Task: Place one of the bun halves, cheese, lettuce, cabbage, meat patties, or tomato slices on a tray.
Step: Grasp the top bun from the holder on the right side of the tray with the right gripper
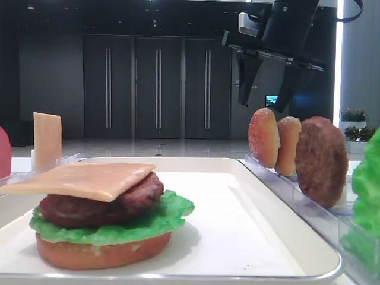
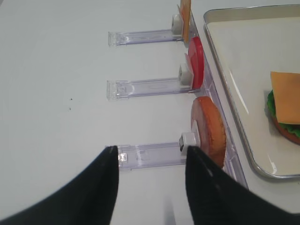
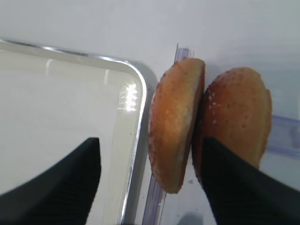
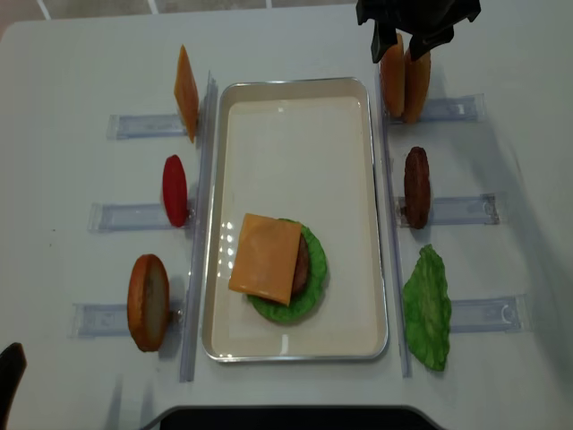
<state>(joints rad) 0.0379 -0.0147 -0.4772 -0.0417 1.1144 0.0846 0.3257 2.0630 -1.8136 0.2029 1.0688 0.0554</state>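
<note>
Since the two golden-brown sesame bun halves (image 4: 404, 76) stand on edge, touching, in a clear plastic slotted rack (image 4: 448, 109) just right of the large white rectangular tray (image 4: 295, 134), they look light, rigid-crusted and rounded, best pinched across the flat faces. The right gripper (image 3: 150, 178) hangs above them, fingers (image 3: 234, 187) spread, grasping nothing; one straddles the gap. The left gripper (image 2: 150, 164) is likewise released. Crowding neighbours could tip: the dark reddish-brown round meat patty (image 4: 416, 186) and the bright green ruffled lettuce leaf (image 4: 428, 306) share that side of the tray.
</note>
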